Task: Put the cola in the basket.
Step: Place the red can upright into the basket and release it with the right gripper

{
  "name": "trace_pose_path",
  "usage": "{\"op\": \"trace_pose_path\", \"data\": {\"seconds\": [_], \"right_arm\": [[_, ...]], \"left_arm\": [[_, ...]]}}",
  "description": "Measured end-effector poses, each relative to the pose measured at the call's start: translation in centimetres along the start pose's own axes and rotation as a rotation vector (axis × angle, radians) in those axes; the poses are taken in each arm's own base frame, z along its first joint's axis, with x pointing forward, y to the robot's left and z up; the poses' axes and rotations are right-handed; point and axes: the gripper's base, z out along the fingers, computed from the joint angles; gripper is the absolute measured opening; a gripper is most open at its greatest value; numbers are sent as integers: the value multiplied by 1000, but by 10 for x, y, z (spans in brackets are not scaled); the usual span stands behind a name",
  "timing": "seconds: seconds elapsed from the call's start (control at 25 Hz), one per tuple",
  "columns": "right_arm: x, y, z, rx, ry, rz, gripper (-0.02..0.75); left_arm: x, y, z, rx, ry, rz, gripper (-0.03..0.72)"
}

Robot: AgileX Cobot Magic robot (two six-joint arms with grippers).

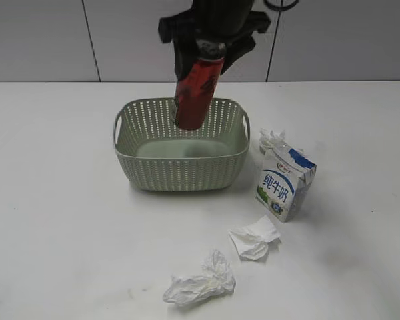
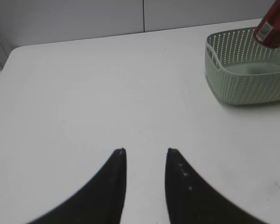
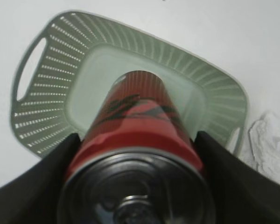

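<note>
The cola (image 1: 195,92) is a tall red can with dark markings. My right gripper (image 1: 201,57) is shut on its top end and holds it slightly tilted over the pale green perforated basket (image 1: 180,170), its lower end inside the rim above the floor. The right wrist view looks down the cola (image 3: 140,116) into the basket (image 3: 42,112), with the right gripper (image 3: 136,144) clamped on both sides. My left gripper (image 2: 146,151) is open and empty over bare table, far left of the basket (image 2: 242,86); the cola (image 2: 273,25) shows at that view's top right.
A white-and-blue milk carton (image 1: 285,181) stands right of the basket. Crumpled white tissues lie behind the carton (image 1: 273,139), in front of it (image 1: 255,238) and near the front edge (image 1: 201,281). A tiled wall runs behind the white table (image 1: 53,200).
</note>
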Motion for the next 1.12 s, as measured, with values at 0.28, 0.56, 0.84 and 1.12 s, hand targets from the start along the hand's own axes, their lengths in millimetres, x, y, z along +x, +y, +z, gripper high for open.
{"op": "trace_pose_path", "data": {"seconds": [0.28, 0.56, 0.84, 1.12], "right_arm": [[9, 3, 65, 78, 109, -68, 522], [12, -2, 84, 95, 145, -111, 522], [12, 1, 84, 61, 148, -139, 578], [9, 5, 80, 28, 130, -135, 647]], "left_arm": [[0, 0, 0, 0, 0, 0, 228], [0, 0, 0, 0, 0, 0, 228], [0, 0, 0, 0, 0, 0, 228], [0, 0, 0, 0, 0, 0, 228]]}}
